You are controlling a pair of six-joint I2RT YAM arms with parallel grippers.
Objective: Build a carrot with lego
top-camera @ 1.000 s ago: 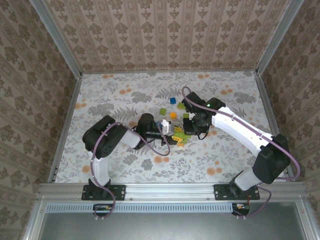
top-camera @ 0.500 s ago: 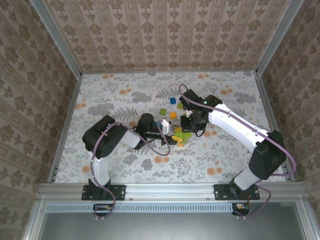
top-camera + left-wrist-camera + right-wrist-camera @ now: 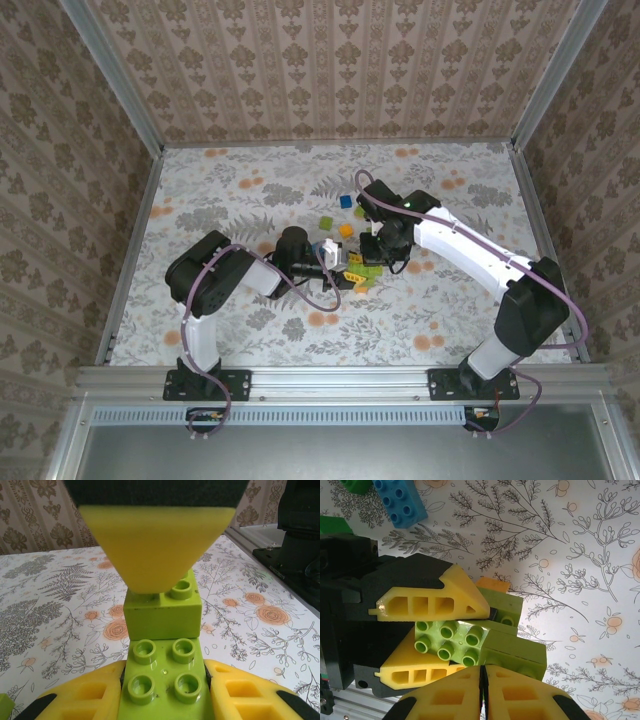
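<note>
The carrot, a stepped build of lime-green bricks (image 3: pixel 162 615), is held just above the flowered table, with an orange brick (image 3: pixel 492 584) showing behind it. My left gripper (image 3: pixel 165 680) is shut on the build's studded lower brick (image 3: pixel 451 639), one yellow finger on each side. My right gripper (image 3: pixel 484 680) is shut with nothing between its fingers, and its joined tips press on the upper lime brick (image 3: pixel 516 655). From above, both grippers meet at mid-table, left gripper (image 3: pixel 343 262) and right gripper (image 3: pixel 384 254), around the carrot (image 3: pixel 368 270).
Loose lego lies just beyond the grippers: a blue brick (image 3: pixel 346 200), a lime brick (image 3: pixel 326 222), an orange brick (image 3: pixel 346 230) and a dark green brick (image 3: pixel 372 232). A blue brick (image 3: pixel 400 500) shows in the right wrist view. Patterned walls and metal rails bound the table.
The right arm has shifted slightly left, bringing its shut gripper closer over the build. The left arm and the bricks it holds have stayed put.
</note>
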